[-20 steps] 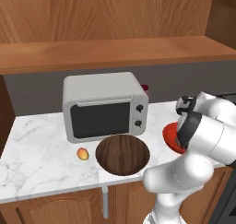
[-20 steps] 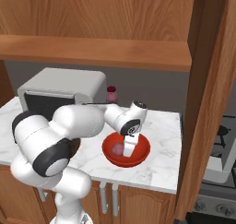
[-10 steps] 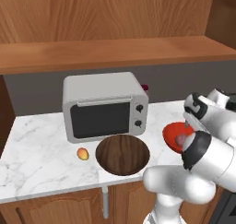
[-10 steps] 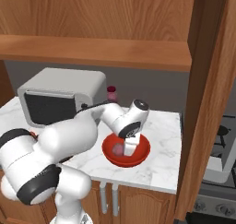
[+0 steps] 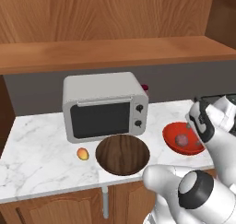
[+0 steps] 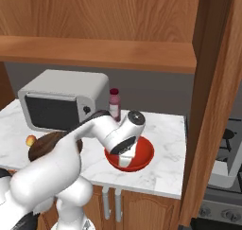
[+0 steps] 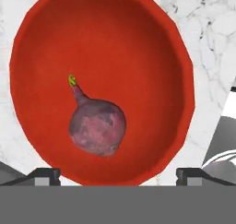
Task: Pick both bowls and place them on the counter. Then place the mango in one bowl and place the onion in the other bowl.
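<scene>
1. Three views, starting from the left base camera. A white marble desk [image 5: 32,158] carries a grey microwave [image 5: 103,105], a brown wooden bowl [image 5: 122,155] in front of it, and a small orange mango [image 5: 82,153] lying on the marble just to the left of that bowl. A red bowl [image 5: 177,134] sits to the right with the purplish onion [image 5: 182,139] inside. The arm's hand hangs just above the red bowl's right side. A wooden shelf [image 5: 115,52] runs above, with wood panelling behind.

2. Right base camera. The hand [image 6: 124,149] points down into the red bowl [image 6: 144,153]. A dark red bottle [image 6: 114,104] stands beside the microwave [image 6: 61,99]. A tall wooden panel [image 6: 212,106] closes the right side, with a stove [image 6: 231,144] beyond. The desk edge lies close to the red bowl, above brown cabinet doors [image 6: 139,210].

3. Hand camera. The onion [image 7: 97,127] rests free in the red bowl [image 7: 152,43], with the jaws spread wide to either side and holding nothing.

4. Likely risks: lifting away at an angle could catch the rim and tip the bowl or slide it toward the edge. Swinging toward the mango, the arm might clip the wooden bowl or the microwave, and the oval fruit may roll when pinched.
</scene>
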Controlling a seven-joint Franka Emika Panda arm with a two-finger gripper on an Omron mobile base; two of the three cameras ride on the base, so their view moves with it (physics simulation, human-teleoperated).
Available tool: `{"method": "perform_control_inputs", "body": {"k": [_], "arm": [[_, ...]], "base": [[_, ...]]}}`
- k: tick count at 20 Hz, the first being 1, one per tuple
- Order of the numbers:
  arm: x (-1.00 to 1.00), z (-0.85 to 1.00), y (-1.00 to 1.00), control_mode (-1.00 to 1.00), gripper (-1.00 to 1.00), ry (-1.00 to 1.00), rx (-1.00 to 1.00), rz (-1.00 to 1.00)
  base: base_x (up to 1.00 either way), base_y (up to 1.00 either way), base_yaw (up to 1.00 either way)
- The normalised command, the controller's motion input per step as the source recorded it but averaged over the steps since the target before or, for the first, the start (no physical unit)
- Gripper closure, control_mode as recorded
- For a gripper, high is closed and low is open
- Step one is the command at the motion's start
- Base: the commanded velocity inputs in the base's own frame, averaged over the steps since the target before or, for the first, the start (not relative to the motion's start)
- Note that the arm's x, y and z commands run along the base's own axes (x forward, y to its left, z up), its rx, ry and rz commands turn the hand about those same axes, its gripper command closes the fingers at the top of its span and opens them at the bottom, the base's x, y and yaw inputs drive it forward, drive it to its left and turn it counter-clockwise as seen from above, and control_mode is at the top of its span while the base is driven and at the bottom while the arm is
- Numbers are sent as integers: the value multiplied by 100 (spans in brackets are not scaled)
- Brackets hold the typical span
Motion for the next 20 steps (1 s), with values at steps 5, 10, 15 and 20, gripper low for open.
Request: {"method": "perform_control_inputs", "body": {"k": [5, 10, 15, 20], "arm": [[-28, 35, 53, -100, -100, -1, -4, 0], [-24, 30, 63, -100, -100, 0, -10, 0], [-14, 29, 68, -100, -100, 0, -12, 1], [-10, 28, 70, -100, -100, 0, -13, 6]], "base": [[0, 0, 0], [0, 0, 0], [0, 0, 0], [0, 0, 0]]}}
